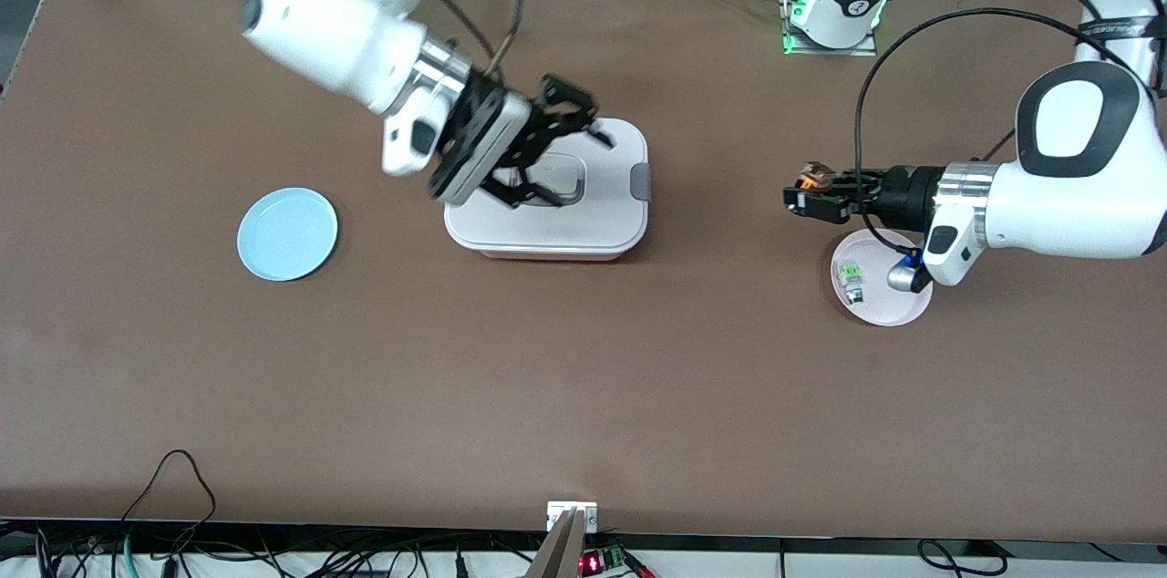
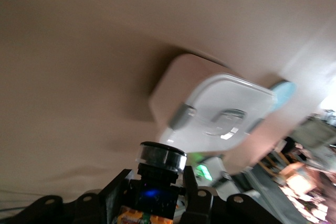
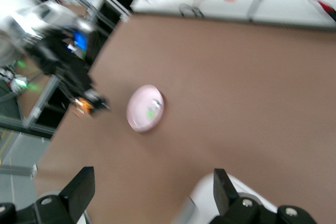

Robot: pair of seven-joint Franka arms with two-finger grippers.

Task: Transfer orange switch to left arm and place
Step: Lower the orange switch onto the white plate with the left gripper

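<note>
My left gripper [image 1: 802, 195] is shut on the orange switch [image 1: 814, 176] and holds it in the air above the table, beside the pink saucer [image 1: 892, 306]. In the left wrist view the switch [image 2: 157, 179] sits between the jaws, its orange part low by the palm. The white box [image 1: 606, 218] stands mid-table. My right gripper [image 1: 574, 166] hangs open and empty over the box's lid. In the right wrist view its fingers [image 3: 79, 187] stand wide apart, with the box's corner [image 3: 210, 205] below, and the left gripper with the switch [image 3: 84, 106] farther off.
A pale blue saucer [image 1: 287, 233] lies toward the right arm's end of the table. The pink saucer holds a green-and-clear small component [image 1: 852, 273]. Cables and a small board lie along the table edge nearest the front camera.
</note>
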